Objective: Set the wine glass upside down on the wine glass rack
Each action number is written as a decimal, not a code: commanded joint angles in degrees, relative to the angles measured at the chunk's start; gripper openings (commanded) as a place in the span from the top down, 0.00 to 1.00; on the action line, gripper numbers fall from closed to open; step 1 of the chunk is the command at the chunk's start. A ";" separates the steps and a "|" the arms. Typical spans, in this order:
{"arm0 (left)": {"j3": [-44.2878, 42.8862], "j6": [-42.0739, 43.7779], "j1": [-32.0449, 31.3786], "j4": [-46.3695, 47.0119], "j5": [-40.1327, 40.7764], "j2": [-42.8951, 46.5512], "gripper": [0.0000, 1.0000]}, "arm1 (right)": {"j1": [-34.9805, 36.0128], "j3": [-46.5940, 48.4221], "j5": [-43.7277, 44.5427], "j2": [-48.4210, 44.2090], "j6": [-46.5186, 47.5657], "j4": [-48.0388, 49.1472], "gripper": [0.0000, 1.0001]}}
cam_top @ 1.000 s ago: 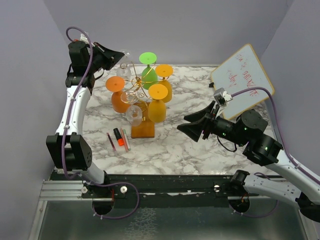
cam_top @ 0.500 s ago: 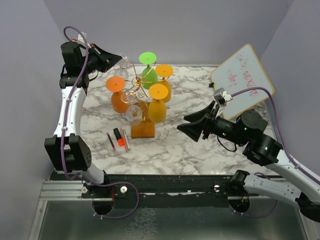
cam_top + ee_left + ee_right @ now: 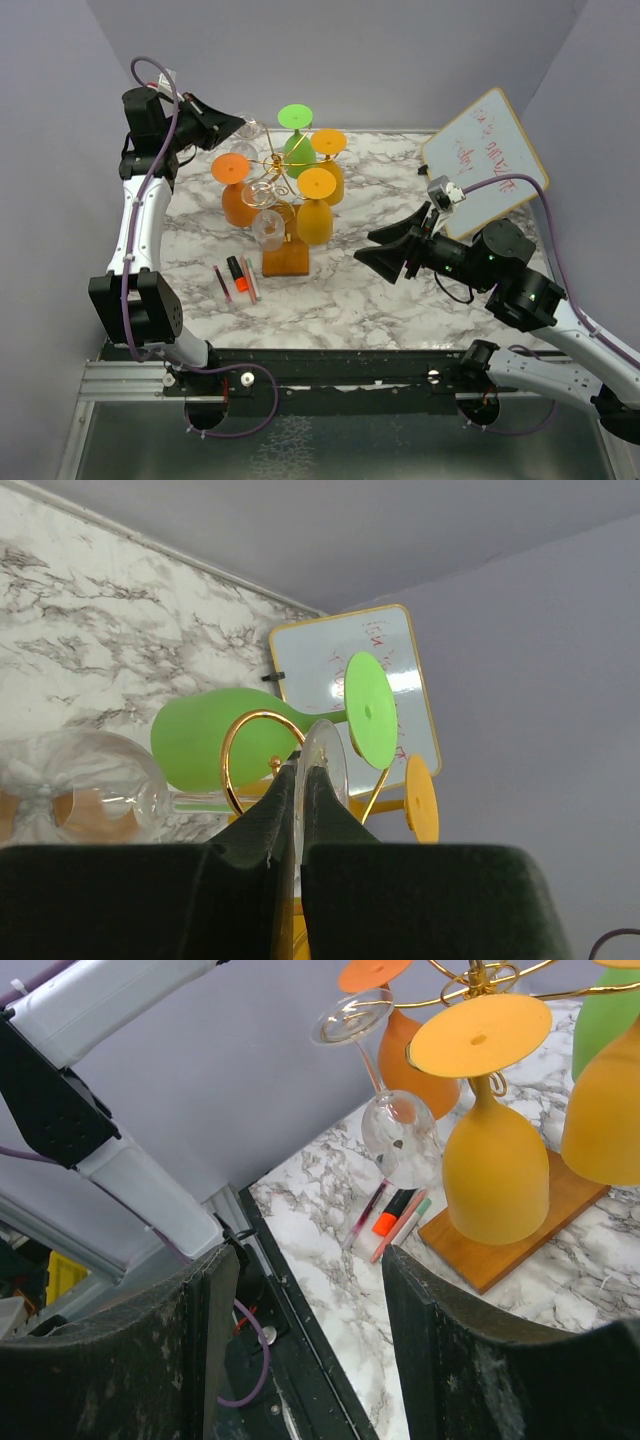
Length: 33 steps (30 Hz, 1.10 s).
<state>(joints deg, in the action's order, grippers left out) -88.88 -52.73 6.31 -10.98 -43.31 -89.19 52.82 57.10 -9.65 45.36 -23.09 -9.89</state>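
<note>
Wine glass (image 3: 248, 128), clear and thin-walled, hangs in the air at the far-left side of the wine glass rack (image 3: 287, 262). Your left gripper (image 3: 235, 127) has its fingers clamped on the round foot, and the glass's stem is already in a gold wire curl. Smooth coloured glasses (image 3: 314, 215) already hang upside down. Your right gripper (image 3: 378, 255) waits nearby, fingers apart.

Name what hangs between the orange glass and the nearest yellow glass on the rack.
A clear wine glass, hanging bowl-down; the top view shows it plainly.

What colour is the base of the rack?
Orange-brown wood; the rack base shows best in the right wrist view.
</note>
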 commanded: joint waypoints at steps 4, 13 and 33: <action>-1.58 1.97 0.55 -0.68 -1.90 2.05 0.96 | 0.16 -0.51 1.69 -1.29 -0.51 2.19 0.35; -2.09 3.46 0.55 -5.09 -0.46 1.12 0.86 | 0.11 0.01 0.33 -0.64 0.09 1.28 0.35; -7.63 17.40 0.55 -21.58 12.60 4.28 0.51 | 0.18 0.94 3.40 -0.36 0.70 -1.41 0.35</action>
<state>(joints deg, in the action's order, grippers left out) -94.94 -39.51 6.63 -28.25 -35.42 -87.72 52.82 57.04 -8.62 45.43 -22.92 -9.52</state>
